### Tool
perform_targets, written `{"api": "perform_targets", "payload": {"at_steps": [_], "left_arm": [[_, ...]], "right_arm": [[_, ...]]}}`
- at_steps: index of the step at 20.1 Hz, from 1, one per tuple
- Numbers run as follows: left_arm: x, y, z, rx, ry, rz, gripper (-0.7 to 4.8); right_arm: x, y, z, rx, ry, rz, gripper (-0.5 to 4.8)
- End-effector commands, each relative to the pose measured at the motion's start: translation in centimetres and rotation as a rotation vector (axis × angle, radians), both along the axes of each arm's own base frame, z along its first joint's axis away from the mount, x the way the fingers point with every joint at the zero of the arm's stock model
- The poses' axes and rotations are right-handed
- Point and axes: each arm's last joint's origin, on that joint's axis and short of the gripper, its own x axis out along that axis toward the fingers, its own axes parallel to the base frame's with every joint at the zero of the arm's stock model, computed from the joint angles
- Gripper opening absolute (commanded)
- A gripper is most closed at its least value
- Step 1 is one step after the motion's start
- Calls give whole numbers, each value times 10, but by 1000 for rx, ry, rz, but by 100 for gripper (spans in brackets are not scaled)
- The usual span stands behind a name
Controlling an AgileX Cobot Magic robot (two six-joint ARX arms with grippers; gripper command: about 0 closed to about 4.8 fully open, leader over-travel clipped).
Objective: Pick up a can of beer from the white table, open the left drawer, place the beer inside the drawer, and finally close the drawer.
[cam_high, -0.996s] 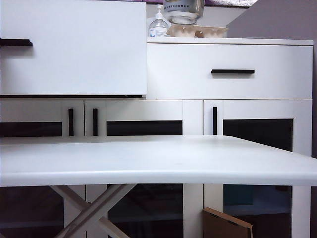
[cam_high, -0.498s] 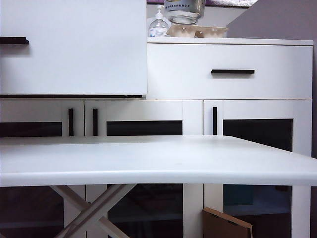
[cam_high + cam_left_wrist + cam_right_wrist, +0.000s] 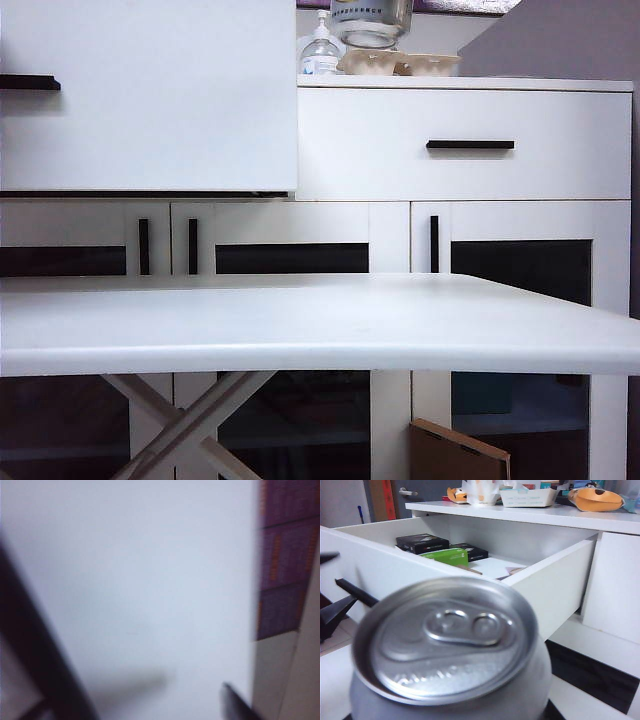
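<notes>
The small silver aluminium can of beer (image 3: 447,650) sits upright at the right gripper, filling the right wrist view, top and pull tab toward the camera. The fingers are hidden behind it — a hold looks likely, but their state cannot be told. Beyond the can, the wide white left drawer (image 3: 540,587) stands pulled out, dark and green boxes (image 3: 437,550) inside; the can's long axis must pass over its front wall. The left gripper faces a blurred white surface (image 3: 150,580); two dark fingers show, spread apart. The large white table (image 3: 320,330) lies bare.
</notes>
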Motion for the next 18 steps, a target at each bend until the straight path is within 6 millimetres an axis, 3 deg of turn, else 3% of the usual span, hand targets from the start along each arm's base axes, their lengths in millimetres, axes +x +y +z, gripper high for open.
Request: {"api": "perform_targets", "payload": {"at_steps": [1, 7, 9, 18], "left_arm": [[-3, -2, 10, 27, -69, -51, 414], [-8, -3, 12, 72, -47, -76, 415], [-11, -3, 11, 84, -1, -73, 475], [-20, -4, 5, 100, 146, -81, 479]], "right_arm": [[-4, -2, 31, 78, -127, 0, 165], [-6, -5, 63, 109, -162, -56, 165], [-7, -6, 67, 118, -175, -57, 165], [-9, -7, 81, 142, -211, -61, 165]]}}
